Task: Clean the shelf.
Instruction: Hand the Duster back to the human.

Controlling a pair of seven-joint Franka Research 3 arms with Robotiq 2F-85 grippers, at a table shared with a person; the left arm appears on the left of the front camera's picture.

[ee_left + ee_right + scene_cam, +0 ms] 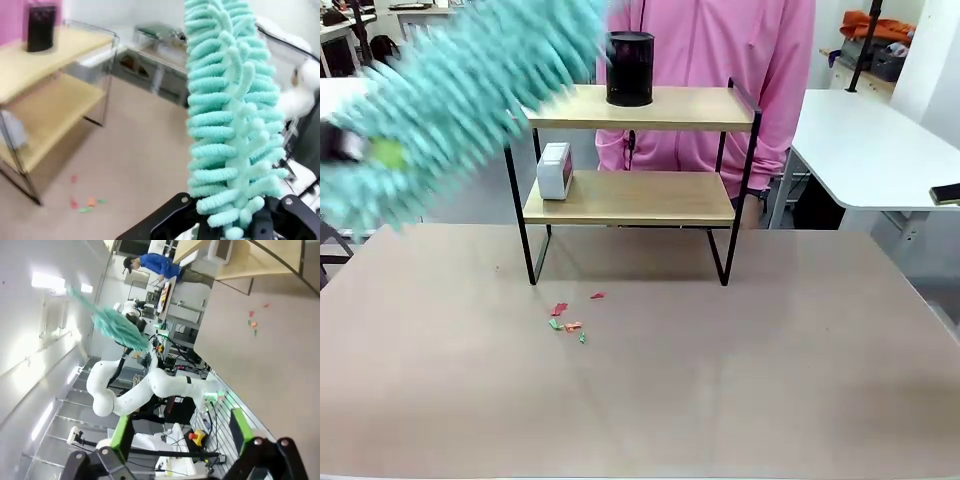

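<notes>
The shelf [630, 198] stands at the far middle of the tan table, with two light wooden boards in a thin black frame. A fluffy teal duster [460, 100], blurred, slants up from my left gripper [365, 150] at the left edge toward the shelf's top board, its tip near the board's left end. In the left wrist view, my left gripper [230, 225] is shut on the duster [225, 115], with the shelf [45, 75] off to the left. My right gripper [180, 432] is open and holds nothing, far from the shelf [250, 260].
A black cylinder [630, 68] stands on the top board and a small white device [554, 170] on the lower one. Small red, green and orange scraps [570, 320] lie on the table in front of the shelf. A person in pink [720, 50] stands behind it.
</notes>
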